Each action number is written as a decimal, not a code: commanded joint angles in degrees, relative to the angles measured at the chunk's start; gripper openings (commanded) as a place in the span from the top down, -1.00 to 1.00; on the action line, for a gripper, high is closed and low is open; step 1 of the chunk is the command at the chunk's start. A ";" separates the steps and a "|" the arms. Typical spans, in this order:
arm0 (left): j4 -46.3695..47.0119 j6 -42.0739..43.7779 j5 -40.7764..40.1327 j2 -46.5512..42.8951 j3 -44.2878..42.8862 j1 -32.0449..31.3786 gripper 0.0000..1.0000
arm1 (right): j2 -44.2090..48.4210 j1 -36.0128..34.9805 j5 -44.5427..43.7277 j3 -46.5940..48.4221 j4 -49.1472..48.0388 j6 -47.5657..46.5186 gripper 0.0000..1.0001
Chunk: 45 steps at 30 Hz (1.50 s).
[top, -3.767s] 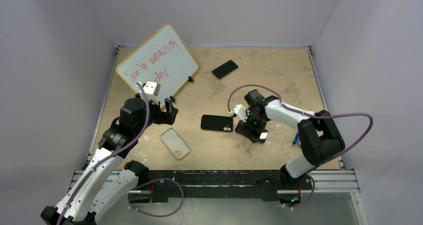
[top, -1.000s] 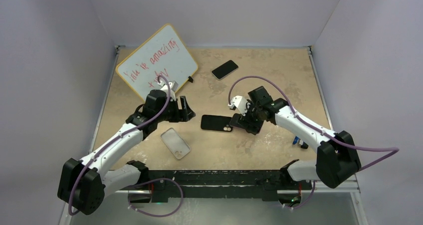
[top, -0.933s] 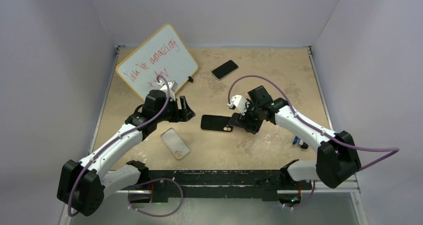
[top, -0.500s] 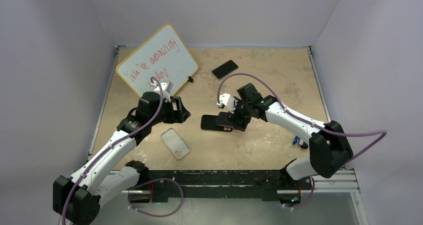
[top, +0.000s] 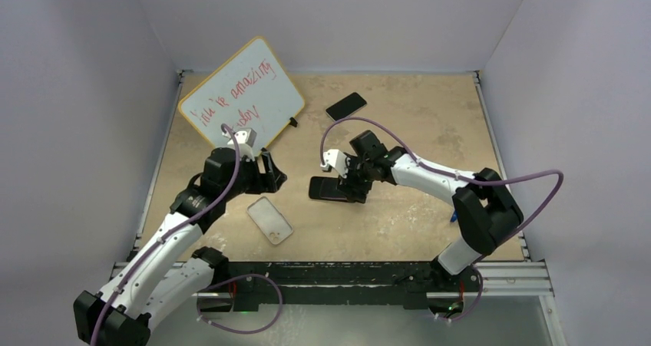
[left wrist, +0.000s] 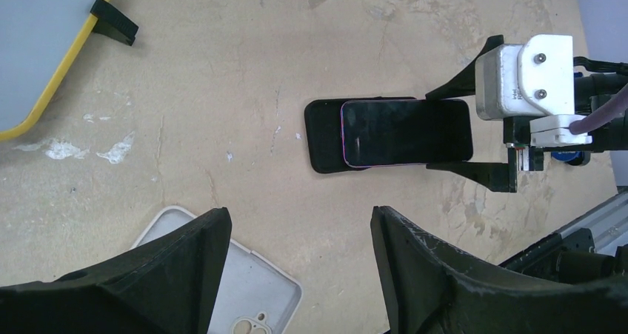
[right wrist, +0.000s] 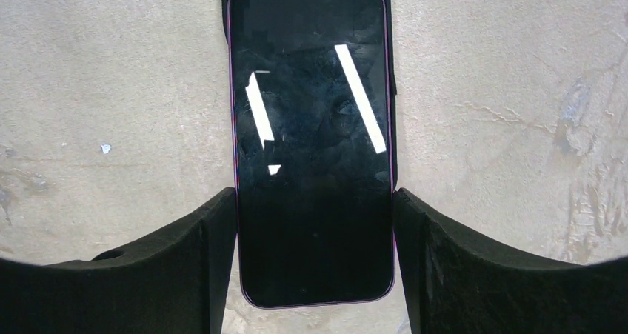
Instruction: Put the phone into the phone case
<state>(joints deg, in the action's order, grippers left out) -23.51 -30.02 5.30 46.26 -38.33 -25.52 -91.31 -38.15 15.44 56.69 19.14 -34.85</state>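
Now glossy black slab phone (right wrist: 312, 149) clamped in right gripper (right wrist: 315, 234), left gripper (left wrist: 296, 256) spread, empty

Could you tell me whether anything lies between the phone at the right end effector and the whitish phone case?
Nothing visible does: only bare table separates the phone, gripped by the right end effector, from the phone case. A black slab lies under the phone.
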 commanded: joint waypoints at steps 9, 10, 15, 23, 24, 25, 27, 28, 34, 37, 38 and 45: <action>2.62 -3.29 2.09 0.93 2.82 -0.06 -0.42 | -2.55 -0.26 3.49 3.91 -5.53 -3.26 0.31; 2.88 -3.38 2.30 0.89 3.08 -0.06 -0.41 | -2.75 -0.28 3.66 4.09 -5.59 -3.41 0.31; 6.24 -4.90 3.24 3.44 4.68 -0.06 -0.25 | -2.83 -0.26 3.89 4.27 -5.69 -4.06 0.31; 22.17 -11.31 4.10 17.83 5.92 -0.06 0.03 | -2.69 -0.26 4.65 3.13 -6.18 -3.93 0.31; 24.44 -11.37 4.04 20.00 5.52 -0.06 0.07 | -2.61 -0.27 4.78 3.02 -6.28 -3.91 0.30; 25.91 -11.41 3.89 21.89 5.01 -0.06 0.10 | -2.50 -0.26 4.85 2.73 -6.44 -3.91 0.31; 27.45 -11.39 3.35 26.34 3.74 -0.06 0.14 | -2.07 -0.26 4.70 2.12 -7.07 -3.91 0.31; 28.18 -11.38 3.11 27.88 3.22 -0.01 0.16 | -1.89 -0.26 4.73 1.86 -7.33 -3.91 0.31; 33.33 -11.58 4.85 34.91 2.12 -0.06 0.29 | -1.68 -0.26 5.88 1.16 -7.79 -3.73 0.31; 33.95 -11.20 4.77 37.47 2.03 -0.11 0.31 | -1.59 -0.26 5.98 0.98 -8.06 -3.86 0.31; 34.67 -11.16 5.03 38.22 2.10 -0.13 0.31 | -1.66 -0.26 6.07 0.93 -7.92 -3.89 0.31; 37.13 -10.57 7.11 43.64 1.56 -0.81 0.37 | -0.80 -0.26 6.46 -0.05 -8.06 -3.57 0.31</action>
<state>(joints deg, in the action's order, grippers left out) 9.63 -40.97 10.70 87.92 -34.61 -25.58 -94.63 -38.20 19.29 57.39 13.08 -38.00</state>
